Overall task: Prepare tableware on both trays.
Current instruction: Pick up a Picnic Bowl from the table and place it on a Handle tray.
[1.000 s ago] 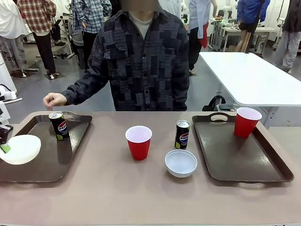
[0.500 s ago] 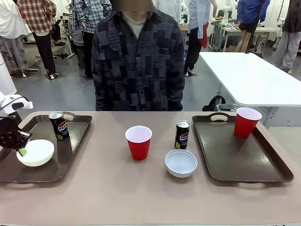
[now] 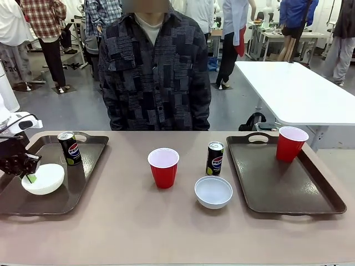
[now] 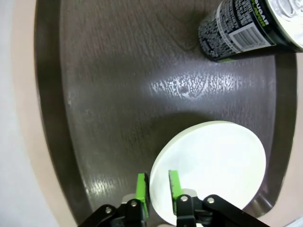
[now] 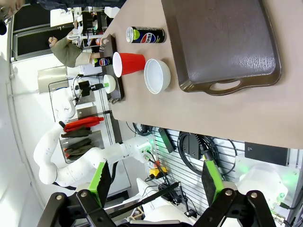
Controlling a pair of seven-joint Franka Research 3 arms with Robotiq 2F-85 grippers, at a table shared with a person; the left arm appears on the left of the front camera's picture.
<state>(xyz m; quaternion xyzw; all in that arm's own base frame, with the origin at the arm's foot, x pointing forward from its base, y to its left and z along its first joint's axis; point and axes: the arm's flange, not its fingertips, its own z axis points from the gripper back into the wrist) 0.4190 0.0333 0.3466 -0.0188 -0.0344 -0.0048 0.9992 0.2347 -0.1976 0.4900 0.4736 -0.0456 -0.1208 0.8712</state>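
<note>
1. The left tray (image 3: 83,166) is bearing the white bowl (image 4: 213,161) in its near left part, close to the Pepsi can (image 3: 69,148).
2. The left gripper (image 4: 157,188) is straddling the bowl's rim, jaws narrow. It is not pinching. It should be opening fully before lifting straight up, lest the bowl tip.
3. The right gripper (image 5: 156,182) is hanging wide and empty.

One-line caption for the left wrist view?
Left gripper straddles the white bowl's rim on the brown tray, Pepsi can beyond.

The left tray (image 3: 83,166) is cut off at its left edge; the Pepsi can (image 4: 236,26) loses its top in the wrist view; the left gripper (image 4: 157,185) is not pinching the bowl (image 4: 213,165) rim.
</note>
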